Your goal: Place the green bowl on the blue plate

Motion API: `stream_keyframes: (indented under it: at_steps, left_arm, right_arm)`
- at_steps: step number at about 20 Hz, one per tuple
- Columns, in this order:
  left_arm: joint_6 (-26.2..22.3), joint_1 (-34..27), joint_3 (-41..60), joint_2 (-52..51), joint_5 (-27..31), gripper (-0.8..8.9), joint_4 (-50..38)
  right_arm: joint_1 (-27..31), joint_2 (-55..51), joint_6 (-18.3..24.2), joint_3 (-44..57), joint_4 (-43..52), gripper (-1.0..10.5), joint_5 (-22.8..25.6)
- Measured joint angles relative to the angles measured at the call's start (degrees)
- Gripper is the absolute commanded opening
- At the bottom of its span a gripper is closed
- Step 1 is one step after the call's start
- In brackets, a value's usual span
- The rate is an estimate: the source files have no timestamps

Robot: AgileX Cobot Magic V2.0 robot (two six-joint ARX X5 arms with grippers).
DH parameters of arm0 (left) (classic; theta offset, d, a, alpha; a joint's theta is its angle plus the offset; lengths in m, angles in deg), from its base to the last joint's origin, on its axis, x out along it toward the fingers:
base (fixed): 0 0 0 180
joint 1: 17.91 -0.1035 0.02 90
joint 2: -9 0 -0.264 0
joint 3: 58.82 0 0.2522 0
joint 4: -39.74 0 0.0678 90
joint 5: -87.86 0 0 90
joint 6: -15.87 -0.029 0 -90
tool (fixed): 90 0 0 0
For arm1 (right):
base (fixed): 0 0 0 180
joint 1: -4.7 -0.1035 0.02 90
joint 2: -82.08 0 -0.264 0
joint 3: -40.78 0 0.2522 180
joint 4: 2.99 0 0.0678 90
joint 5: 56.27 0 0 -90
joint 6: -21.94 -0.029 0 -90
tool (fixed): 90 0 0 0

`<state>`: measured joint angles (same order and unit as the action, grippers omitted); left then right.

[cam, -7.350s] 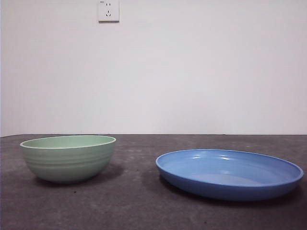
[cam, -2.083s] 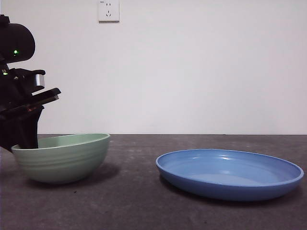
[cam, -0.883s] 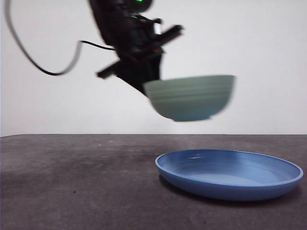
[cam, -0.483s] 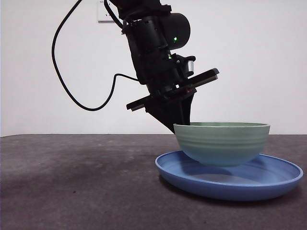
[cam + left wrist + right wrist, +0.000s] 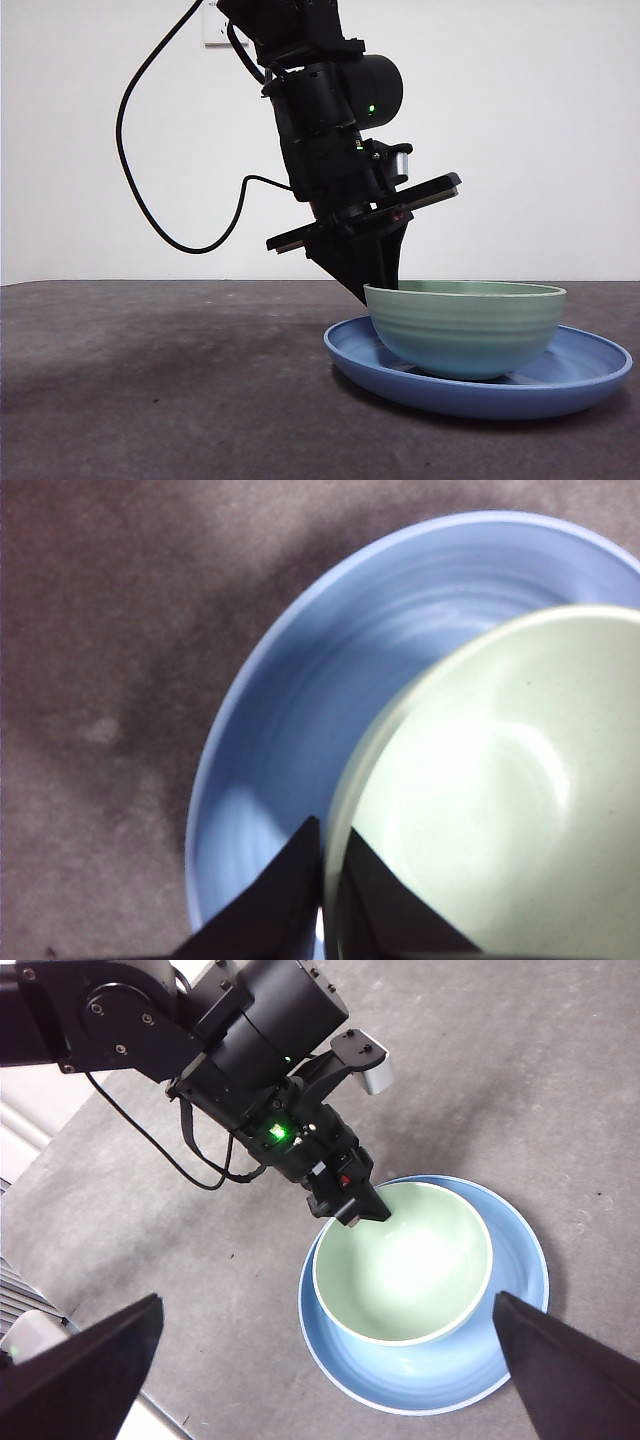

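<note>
The green bowl [image 5: 465,328] is seen resting inside the blue plate [image 5: 590,375], its near rim clenched by the left pincer [image 5: 378,282]. Placement appears done; only release is left. The right pincer [image 5: 320,1370] is held spread wide above.

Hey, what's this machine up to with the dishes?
The left arm is setting the green bowl down on the blue plate. Its tool is shut on the bowl's rim, one jaw inside and one outside, and the bowl sits upright inside the plate, looking as if it rests on it. The right arm's tool waits high above, open and holding nothing. Letting go of the bowl seems to be all that remains.
</note>
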<state>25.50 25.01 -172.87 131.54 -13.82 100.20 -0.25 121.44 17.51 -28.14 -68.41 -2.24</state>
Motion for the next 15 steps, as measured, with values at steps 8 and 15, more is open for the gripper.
stream_keyframes:
  at_steps: [8,15]
  left_arm:
    - [-0.3,0.0,-1.8,0.1,0.0,2.97,0.7]
    - [-3.3,0.0,-13.8,0.1,-0.2,5.68,13.3]
  right_arm:
    - [0.0,0.0,0.0,0.0,0.0,6.2,0.0]
    - [0.0,0.0,0.0,0.0,0.0,6.2,0.0]
